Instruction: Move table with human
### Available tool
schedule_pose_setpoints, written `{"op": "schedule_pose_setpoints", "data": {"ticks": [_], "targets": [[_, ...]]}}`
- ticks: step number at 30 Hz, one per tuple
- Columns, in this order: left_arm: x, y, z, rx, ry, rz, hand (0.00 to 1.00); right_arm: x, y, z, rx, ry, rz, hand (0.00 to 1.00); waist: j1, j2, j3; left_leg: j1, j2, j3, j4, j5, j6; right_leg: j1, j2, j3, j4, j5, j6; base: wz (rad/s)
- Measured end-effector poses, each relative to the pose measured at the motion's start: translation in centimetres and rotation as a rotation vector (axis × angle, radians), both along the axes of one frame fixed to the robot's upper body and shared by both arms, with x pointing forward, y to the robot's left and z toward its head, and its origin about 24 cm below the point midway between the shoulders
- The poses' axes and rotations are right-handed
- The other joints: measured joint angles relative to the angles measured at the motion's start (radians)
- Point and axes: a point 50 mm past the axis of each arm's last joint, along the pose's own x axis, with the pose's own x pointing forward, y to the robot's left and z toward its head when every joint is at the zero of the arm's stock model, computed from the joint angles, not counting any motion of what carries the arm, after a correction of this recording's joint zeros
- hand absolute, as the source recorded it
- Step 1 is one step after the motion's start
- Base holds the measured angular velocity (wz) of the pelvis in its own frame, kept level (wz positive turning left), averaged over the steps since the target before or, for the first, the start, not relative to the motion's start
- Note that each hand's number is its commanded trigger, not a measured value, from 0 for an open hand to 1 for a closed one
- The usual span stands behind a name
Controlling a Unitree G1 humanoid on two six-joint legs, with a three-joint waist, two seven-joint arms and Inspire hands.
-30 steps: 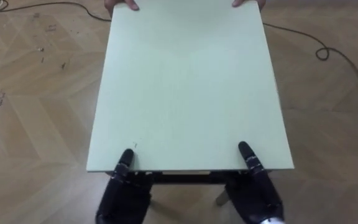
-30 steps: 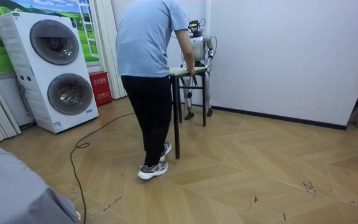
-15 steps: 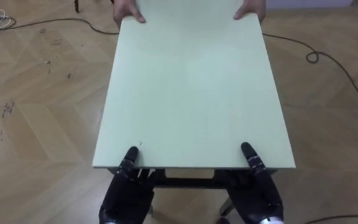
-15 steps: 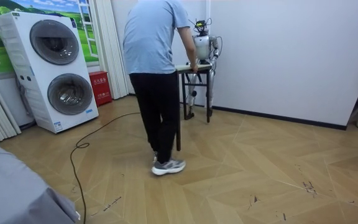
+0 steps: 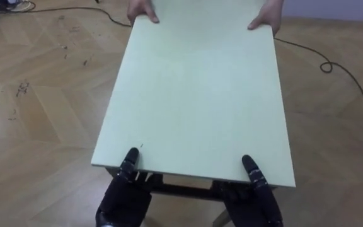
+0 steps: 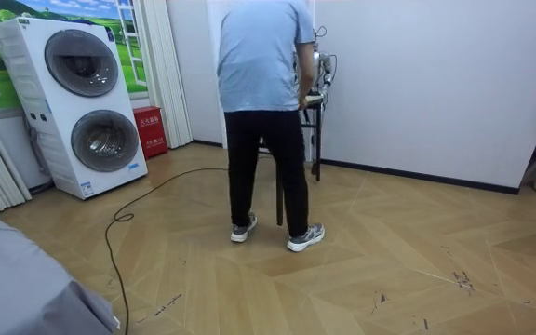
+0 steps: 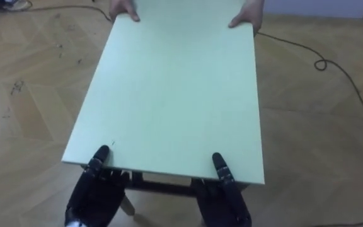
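Observation:
The table [image 5: 194, 94] has a pale green rectangular top and dark legs, and it stretches away from me. My left hand [image 5: 128, 189] holds its near edge at the left, thumb on top and fingers underneath. My right hand [image 5: 255, 192] holds the near edge at the right in the same way. At the far edge a person's two hands [image 5: 142, 11] [image 5: 266, 19] grip the corners. In the room view the person [image 6: 263, 112] stands with their back to the camera and hides most of the table [image 6: 311, 100], with me behind it by the white wall.
A black cable [image 5: 333, 63] loops over the wood floor right of the table, and another cable [image 6: 128, 214] trails across the floor. Stacked washing machines [image 6: 82, 102] and a red box [image 6: 149, 130] stand at the room view's left. The white wall [image 6: 417, 84] is close behind me.
The person has stepped towards the room view's right, and the table and I have moved the same way, nearer the wall. Both my hands keep their hold.

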Motion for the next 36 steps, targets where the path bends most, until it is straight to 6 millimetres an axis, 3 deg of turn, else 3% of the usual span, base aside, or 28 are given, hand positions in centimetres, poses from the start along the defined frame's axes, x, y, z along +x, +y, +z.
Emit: {"op": "schedule_pose_setpoints", "data": {"ticks": [7, 15, 19, 23, 27, 28, 30, 31, 32, 33, 34, 35, 36], "targets": [[-1.3, -0.1, -0.4, -0.016, 0.019, 0.008, 1.00, 0.0, 0.0, 0.0, -0.028, -0.012, 0.007, 1.00, 0.002, 0.001, 0.0042, -0.002, -0.003, -0.036, -0.011, 0.001, -0.003, 0.025, 0.008, -0.025, -0.040, 0.005, -0.001, 0.09], [-1.5, 0.2, -0.4, -0.001, 0.015, -0.004, 1.00, 0.1, -0.3, 0.1, -0.045, -0.018, 0.022, 1.00, 0.024, 0.006, 0.0093, -0.022, -0.004, -0.087, -0.017, 0.008, -0.015, 0.032, 0.014, -0.067, -0.051, 0.005, -0.001, 0.17], [-1.7, 0.6, -0.4, 0.012, 0.006, 0.003, 1.00, 0.1, 0.1, 0.1, -0.040, -0.028, 0.036, 1.00, 0.026, 0.001, 0.0173, -0.023, -0.008, -0.121, -0.033, 0.021, -0.020, 0.043, 0.013, -0.103, -0.054, 0.005, -0.001, 0.25], [-2.0, 0.8, -0.5, 0.012, 0.007, 0.007, 1.00, 0.3, 0.2, 0.3, -0.048, -0.043, 0.047, 1.00, 0.023, 0.001, 0.0169, -0.056, -0.014, -0.167, -0.015, 0.033, -0.023, 0.040, 0.014, -0.123, -0.053, 0.002, -0.003, 0.36], [-2.1, 0.5, -0.6, -0.022, 0.013, 0.026, 1.00, 0.8, -0.2, 0.6, -0.087, -0.075, 0.064, 1.00, 0.023, 0.005, 0.0161, -0.097, -0.021, -0.219, 0.016, 0.038, -0.027, 0.041, 0.015, -0.181, -0.052, -0.008, -0.015, 0.46], [-2.1, 0.4, -0.6, -0.025, 0.015, 0.021, 1.00, 0.9, -0.3, 0.8, -0.099, -0.086, 0.067, 1.00, 0.017, 0.007, 0.0159, -0.112, -0.025, -0.240, 0.020, 0.047, -0.028, 0.042, 0.016, -0.202, -0.049, -0.012, -0.021, 0.65], [-1.9, -0.1, -0.5, -0.035, 0.009, 0.005, 1.00, 1.2, -0.7, 0.9, -0.114, -0.097, 0.053, 1.00, 0.018, 0.014, 0.0177, -0.124, -0.036, -0.269, 0.008, 0.072, -0.033, 0.041, 0.017, -0.202, -0.050, -0.018, -0.038, 0.72], [-1.8, -0.4, -0.5, -0.041, 0.007, -0.007, 1.00, 1.4, -1.1, 1.0, -0.134, -0.106, 0.045, 1.00, 0.016, 0.019, 0.0153, -0.119, -0.052, -0.301, -0.040, 0.110, -0.040, 0.040, 0.024, -0.192, -0.057, -0.022, -0.056, 0.94], [-1.5, -0.5, -0.4, -0.047, 0.003, -0.019, 1.00, 1.5, -1.4, 1.2, -0.151, -0.123, 0.041, 1.00, 0.005, 0.016, 0.0106, -0.106, -0.071, -0.303, -0.114, 0.167, -0.047, 0.040, 0.027, -0.198, -0.097, -0.024, -0.067, 1.09], [-1.4, -0.8, -0.5, -0.060, 0.006, -0.021, 1.00, 1.7, -1.6, 1.4, -0.158, -0.134, 0.039, 1.00, -0.005, 0.033, 0.0098, -0.117, -0.054, -0.209, -0.076, 0.156, -0.035, 0.041, 0.009, -0.247, -0.118, -0.020, -0.066, 0.86], [-1.5, -0.8, -0.6, -0.063, 0.011, -0.022, 1.00, 1.8, -1.6, 1.4, -0.155, -0.133, 0.040, 1.00, -0.006, 0.045, 0.0102, -0.121, -0.036, -0.149, -0.018, 0.122, -0.024, 0.045, 0.009, -0.266, -0.116, -0.020, -0.068, 0.61], [-1.7, -0.8, -0.6, -0.071, 0.015, -0.027, 1.00, 1.8, -1.6, 1.3, -0.149, -0.129, 0.036, 1.00, -0.010, 0.067, 0.0120, -0.108, -0.003, -0.054, 0.078, 0.060, -0.016, 0.060, 0.013, -0.320, -0.115, -0.022, -0.071, 0.46], [-1.7, -0.8, -0.6, -0.073, 0.016, -0.028, 1.00, 1.8, -1.6, 1.3, -0.142, -0.127, 0.037, 1.00, -0.013, 0.075, 0.0102, -0.097, 0.006, -0.023, 0.103, 0.036, -0.017, 0.061, 0.015, -0.344, -0.109, -0.027, -0.073, 0.75]]}}
